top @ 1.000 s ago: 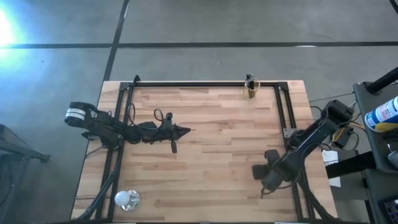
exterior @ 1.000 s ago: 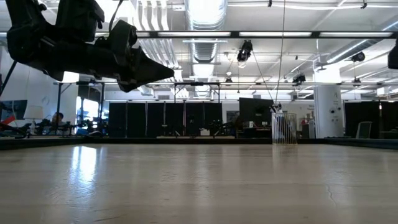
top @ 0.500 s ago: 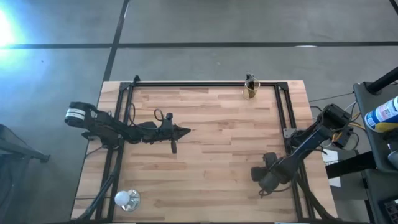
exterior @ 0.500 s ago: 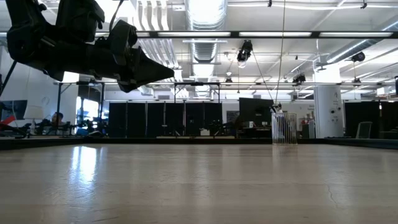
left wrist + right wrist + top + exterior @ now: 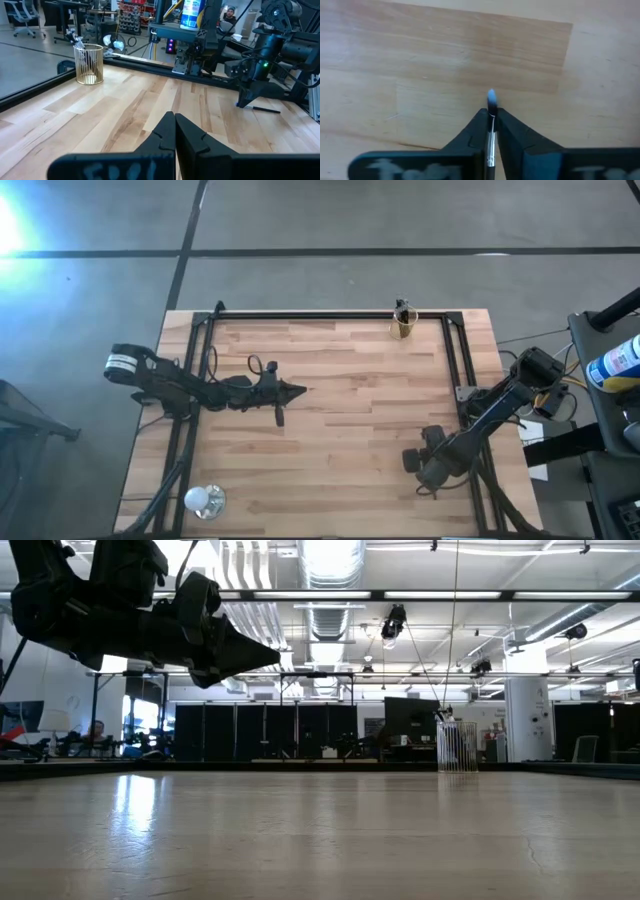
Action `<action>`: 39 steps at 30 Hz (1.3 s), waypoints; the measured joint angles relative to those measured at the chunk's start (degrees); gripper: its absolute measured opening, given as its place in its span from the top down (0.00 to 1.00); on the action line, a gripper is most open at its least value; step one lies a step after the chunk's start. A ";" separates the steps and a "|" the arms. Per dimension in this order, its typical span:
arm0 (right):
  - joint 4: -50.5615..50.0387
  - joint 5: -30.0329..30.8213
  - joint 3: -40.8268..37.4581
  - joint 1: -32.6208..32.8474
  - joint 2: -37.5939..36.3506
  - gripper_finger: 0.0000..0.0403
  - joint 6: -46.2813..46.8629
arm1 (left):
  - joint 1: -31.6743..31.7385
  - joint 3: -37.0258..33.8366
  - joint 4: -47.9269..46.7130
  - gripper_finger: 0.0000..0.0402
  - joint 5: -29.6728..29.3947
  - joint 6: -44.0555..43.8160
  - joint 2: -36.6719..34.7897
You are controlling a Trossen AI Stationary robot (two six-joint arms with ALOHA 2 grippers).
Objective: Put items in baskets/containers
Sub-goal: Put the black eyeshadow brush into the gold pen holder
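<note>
Right gripper (image 5: pixel 491 116) near right table (image 5: pixel 340 380) edge, clamped on stick (image 5: pixel 491 102), pale tip forward. Cup (image 5: pixel 403 326) holding sticks at far edge. Left gripper (image 5: pixel 175 120) closed, empty, hovering left-centre.

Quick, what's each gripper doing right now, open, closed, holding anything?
Left gripper: shut, empty, above the table's middle-left.
Right gripper: shut on a stick, low at the table's near-right corner.
</note>
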 joint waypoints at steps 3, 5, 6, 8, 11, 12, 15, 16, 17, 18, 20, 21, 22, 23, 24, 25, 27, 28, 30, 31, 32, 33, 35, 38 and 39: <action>0.11 0.07 0.00 0.00 -0.17 0.94 -0.61 | 0.00 0.00 0.00 1.00 0.00 0.00 0.00; -0.04 0.35 0.19 0.00 -0.17 0.94 -1.18 | 0.00 0.00 0.00 1.00 -0.02 0.00 0.00; -0.10 0.38 0.30 0.00 -0.17 0.94 -1.52 | 0.00 0.00 0.00 1.00 -0.01 0.00 0.00; -0.24 0.44 0.56 0.00 -0.15 0.95 -2.20 | 0.00 0.00 0.00 1.00 -0.02 0.00 0.00; -0.08 1.80 1.69 -0.10 -0.15 0.95 -3.27 | 0.00 0.00 -0.02 1.00 0.00 0.00 0.00; -0.16 2.28 2.17 -0.16 -0.20 0.95 -4.05 | 0.00 0.00 -0.02 1.00 0.00 0.00 0.00; -0.77 5.31 3.65 -0.42 -0.65 0.95 -7.19 | 0.00 0.00 -0.04 1.00 0.00 0.00 0.00; -0.64 6.42 4.36 -0.70 -0.94 0.95 -8.87 | 0.00 0.00 -0.04 1.00 0.00 0.00 0.00; -0.59 7.74 5.01 -1.07 -1.33 0.95 -10.91 | 0.00 0.00 -0.08 1.00 0.00 0.00 0.00; -0.51 9.38 5.54 -1.57 -1.82 0.95 -13.27 | 0.00 0.00 -0.09 1.00 0.00 0.00 0.00; -0.14 12.09 6.32 -2.89 -2.58 0.95 -18.68 | 0.00 0.00 -0.21 1.00 0.00 0.00 0.00; 0.69 12.97 6.44 -3.69 -3.30 0.96 -22.14 | 0.00 0.00 -0.22 1.00 0.00 0.00 0.00; 1.79 13.74 6.43 -4.72 -4.29 0.97 -26.13 | 0.00 -0.03 -0.22 1.00 0.00 0.00 0.00; 3.44 14.50 6.28 -5.89 -5.30 0.97 -30.57 | 0.00 -0.09 -0.18 1.00 0.00 -0.02 0.00; 5.35 15.13 6.00 -7.44 -6.36 0.97 -35.32 | 0.00 -0.17 -0.20 1.00 0.00 -0.02 0.00; 7.64 15.60 5.43 -9.08 -7.41 0.97 -40.58 | 0.00 -0.18 -0.22 1.00 0.00 -0.02 0.00; 12.83 15.83 3.97 -13.00 -9.45 0.97 -51.95 | 0.00 -0.20 -0.12 1.00 -0.02 -0.02 0.00; 15.94 15.78 3.22 -15.12 -10.57 0.97 -57.63 | 0.00 -0.20 -0.11 1.00 -0.02 0.00 0.00; 21.68 14.35 1.52 -19.79 -12.82 0.98 -68.96 | 0.00 -0.21 -0.09 1.00 -0.04 0.00 0.00; 24.64 12.99 0.55 -22.36 -13.84 0.98 -74.13 | 0.00 -0.22 -0.02 1.00 -0.03 0.00 0.00; 28.11 11.40 -0.58 -25.01 -14.79 0.98 -78.97 | 0.01 -0.22 -0.02 1.00 -0.03 0.00 0.00; 31.39 9.62 -1.74 -27.83 -15.71 0.98 -83.60 | 0.02 -0.23 -0.02 1.00 -0.04 0.04 0.00; 37.83 6.37 -4.05 -33.50 -17.52 0.98 -92.04 | 0.04 -0.31 0.00 1.00 -0.07 0.17 0.00; 45.93 1.71 -6.72 -41.32 -19.70 0.98 -102.67 | 0.12 -0.32 0.02 1.00 -0.09 0.20 0.00; 47.99 0.76 -7.38 -43.63 -20.30 0.98 -105.92 | 0.13 -0.33 0.00 1.00 -0.16 0.19 0.00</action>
